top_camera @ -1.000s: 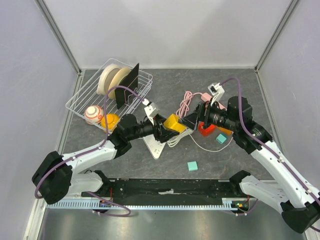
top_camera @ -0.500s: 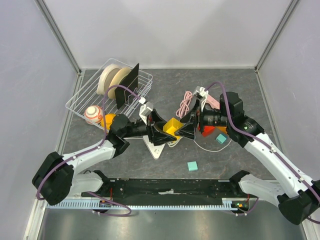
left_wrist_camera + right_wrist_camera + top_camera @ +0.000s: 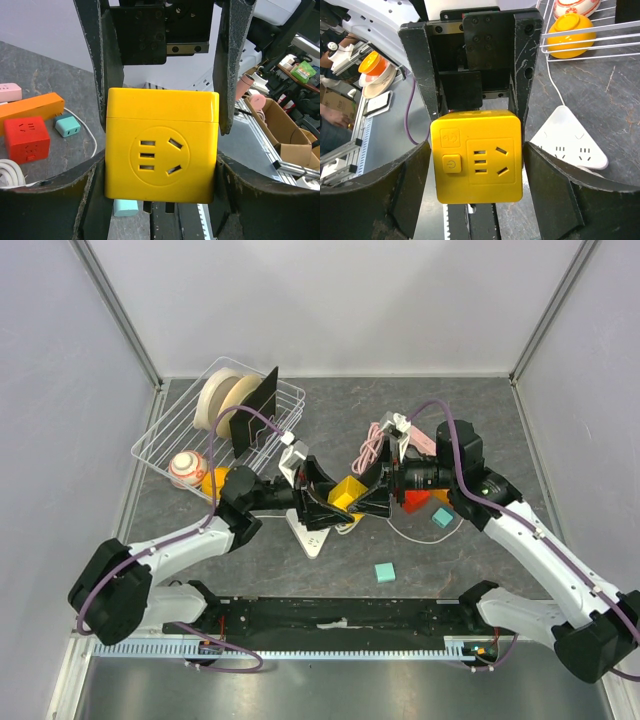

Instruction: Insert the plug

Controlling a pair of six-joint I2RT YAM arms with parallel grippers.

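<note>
The left claw (image 3: 160, 175) clamps the yellow socket cube (image 3: 161, 115) in mid-air over the worktop (image 3: 420, 560), just beside the white, rounded-triangle power strip (image 3: 570, 142). The right claw (image 3: 476, 165) straddles the cube, jaws apart and not touching it. The cube's hard, glossy plastic faces look slippery, so an off-centre squeeze could twist or drop it.

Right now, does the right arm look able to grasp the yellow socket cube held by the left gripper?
Probably yes: the right gripper, fingers open, flanks the yellow socket cube, nothing between; the left gripper holds its other end.
</note>
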